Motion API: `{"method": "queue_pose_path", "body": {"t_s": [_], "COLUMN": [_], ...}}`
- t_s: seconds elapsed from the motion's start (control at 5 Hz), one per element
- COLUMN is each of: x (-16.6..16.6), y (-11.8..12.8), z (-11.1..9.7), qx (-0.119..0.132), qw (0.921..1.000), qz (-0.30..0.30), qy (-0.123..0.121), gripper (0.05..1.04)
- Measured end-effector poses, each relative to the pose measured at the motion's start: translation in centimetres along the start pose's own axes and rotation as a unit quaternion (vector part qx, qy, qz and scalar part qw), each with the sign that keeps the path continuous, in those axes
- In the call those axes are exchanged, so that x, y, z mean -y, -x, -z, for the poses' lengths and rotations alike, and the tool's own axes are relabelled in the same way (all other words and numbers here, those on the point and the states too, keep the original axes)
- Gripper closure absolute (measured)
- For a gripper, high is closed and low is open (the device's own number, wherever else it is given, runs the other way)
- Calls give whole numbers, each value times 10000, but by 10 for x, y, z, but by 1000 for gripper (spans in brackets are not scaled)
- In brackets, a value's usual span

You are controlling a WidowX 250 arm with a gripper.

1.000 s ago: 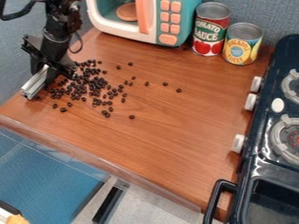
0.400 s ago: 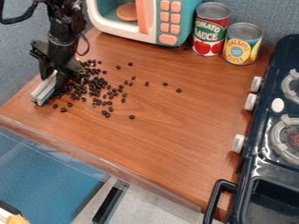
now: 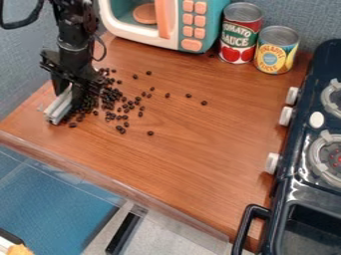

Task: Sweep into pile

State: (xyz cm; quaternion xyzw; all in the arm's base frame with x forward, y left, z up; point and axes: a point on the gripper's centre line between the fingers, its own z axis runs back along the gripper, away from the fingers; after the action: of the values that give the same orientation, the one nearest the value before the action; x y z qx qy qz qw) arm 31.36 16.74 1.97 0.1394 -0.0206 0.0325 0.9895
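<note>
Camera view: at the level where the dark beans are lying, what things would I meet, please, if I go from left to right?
Silver-coloured bar → dark beans → white stove knobs → black stove.

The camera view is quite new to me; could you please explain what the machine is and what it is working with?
The view comes from a fixed camera looking down at a slant. The black machine at upper left is a robot arm; its gripper hangs low over the wood-look counter and holds a silvery bar, seemingly as a sweeper. Beside it lie dark beans, bunched near the bar, with strays to the right. Behind stand a toy microwave and two cans; a toy stove is at the right.
</note>
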Motion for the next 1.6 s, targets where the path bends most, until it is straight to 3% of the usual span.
{"method": "queue_pose_path", "body": {"t_s": [0.6, 1.6], "x": [20, 104], "y": [3, 6], "z": [-1, -25], "qx": [67, 122], "qw": [9998, 9961], "qz": [-27, 152], "qy": [173, 858], "gripper": [714, 714]}}
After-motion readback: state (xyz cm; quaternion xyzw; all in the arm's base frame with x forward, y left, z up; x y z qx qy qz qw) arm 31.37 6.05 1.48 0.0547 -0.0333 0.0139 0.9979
